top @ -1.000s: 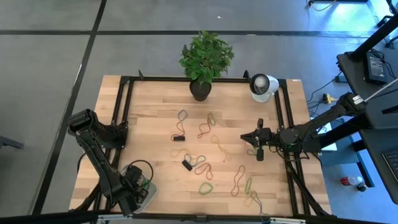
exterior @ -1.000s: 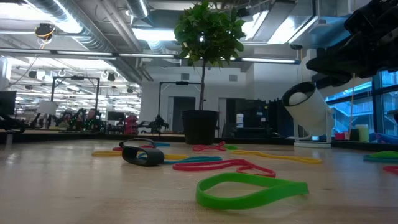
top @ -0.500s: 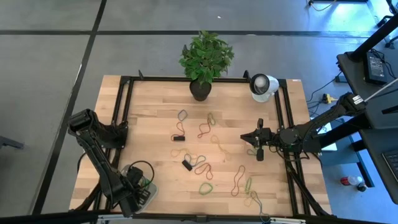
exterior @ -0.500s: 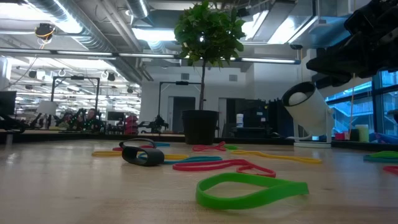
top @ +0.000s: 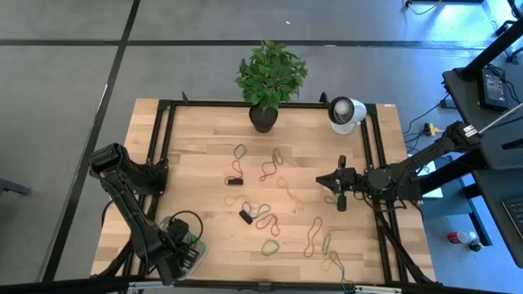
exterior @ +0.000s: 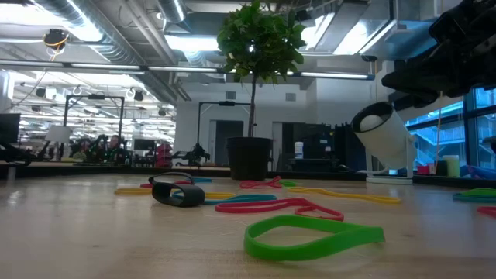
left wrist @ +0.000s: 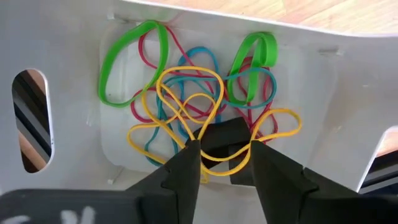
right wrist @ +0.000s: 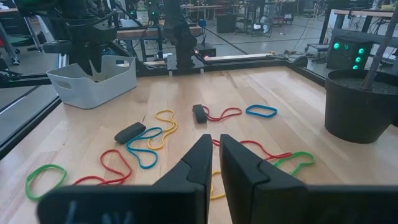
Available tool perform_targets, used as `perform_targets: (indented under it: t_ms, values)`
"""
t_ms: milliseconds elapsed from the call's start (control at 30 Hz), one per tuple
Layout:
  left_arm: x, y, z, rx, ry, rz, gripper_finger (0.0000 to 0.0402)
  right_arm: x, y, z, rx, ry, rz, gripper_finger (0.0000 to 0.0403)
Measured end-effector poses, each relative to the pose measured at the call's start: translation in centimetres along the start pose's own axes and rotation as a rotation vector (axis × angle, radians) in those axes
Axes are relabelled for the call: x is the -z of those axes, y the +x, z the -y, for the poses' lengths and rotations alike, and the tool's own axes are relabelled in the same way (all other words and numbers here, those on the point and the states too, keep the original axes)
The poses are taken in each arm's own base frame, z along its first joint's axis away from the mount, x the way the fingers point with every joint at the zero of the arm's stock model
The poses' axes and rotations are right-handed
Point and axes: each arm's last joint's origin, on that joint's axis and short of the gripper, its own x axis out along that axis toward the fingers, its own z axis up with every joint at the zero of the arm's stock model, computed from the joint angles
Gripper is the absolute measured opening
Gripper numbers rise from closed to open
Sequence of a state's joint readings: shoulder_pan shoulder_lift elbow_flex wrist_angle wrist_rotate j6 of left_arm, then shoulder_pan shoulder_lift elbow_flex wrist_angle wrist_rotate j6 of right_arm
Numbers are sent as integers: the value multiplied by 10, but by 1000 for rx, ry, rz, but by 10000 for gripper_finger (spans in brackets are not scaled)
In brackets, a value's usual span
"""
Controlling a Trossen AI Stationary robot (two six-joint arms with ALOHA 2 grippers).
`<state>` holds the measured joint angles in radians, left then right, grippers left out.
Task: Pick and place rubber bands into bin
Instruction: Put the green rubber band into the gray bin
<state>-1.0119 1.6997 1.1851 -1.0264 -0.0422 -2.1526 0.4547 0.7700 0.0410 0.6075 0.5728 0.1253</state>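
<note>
Butcher-block wood forms the table (top: 204, 171), framed by black rails, with an open workshop showing beyond it in the low view. At the near left corner the left gripper (left wrist: 225, 163) reaches down into the bin (left wrist: 74, 37), its two dark fingers (left wrist: 186, 171) parted with a gap between them. A yellow rubber band (left wrist: 186, 106) lies looped across the fingertips, though whether it is pinched or merely draped cannot be told. Around it on the bin floor lie more rubber bands tangled together: two green ones (left wrist: 127, 59), red and blue. From above, the bin (top: 194, 255) shows only partly under the left arm.

Out on the table the remaining rubber bands (top: 270, 246) are scattered across the middle and toward the near right edge, green, red and yellow among them, with a big green loop (exterior: 314, 236) nearest the low camera. Two small black blocks (top: 246, 216) lie among them.

Over the right side hovers the right gripper (top: 341, 193), its fingers (right wrist: 199, 163) almost together and holding nothing. At the far edge stand a potted plant (top: 268, 82) and a white round device (top: 346, 113).
</note>
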Motion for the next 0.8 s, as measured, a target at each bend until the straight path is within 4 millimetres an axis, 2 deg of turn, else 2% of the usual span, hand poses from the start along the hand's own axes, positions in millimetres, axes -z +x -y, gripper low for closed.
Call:
perform_targets:
  t_ms: [400, 633, 800]
  values:
    - [0, 0, 1, 16, 8, 0, 141, 0, 0, 0, 0, 1, 0, 35]
    - [5, 0, 6, 48, 34, -69, 143, 0, 0, 0, 0, 1, 0, 35]
    - [1, -1, 8, 46, 59, -73, 150, 0, 0, 0, 0, 1, 1, 35]
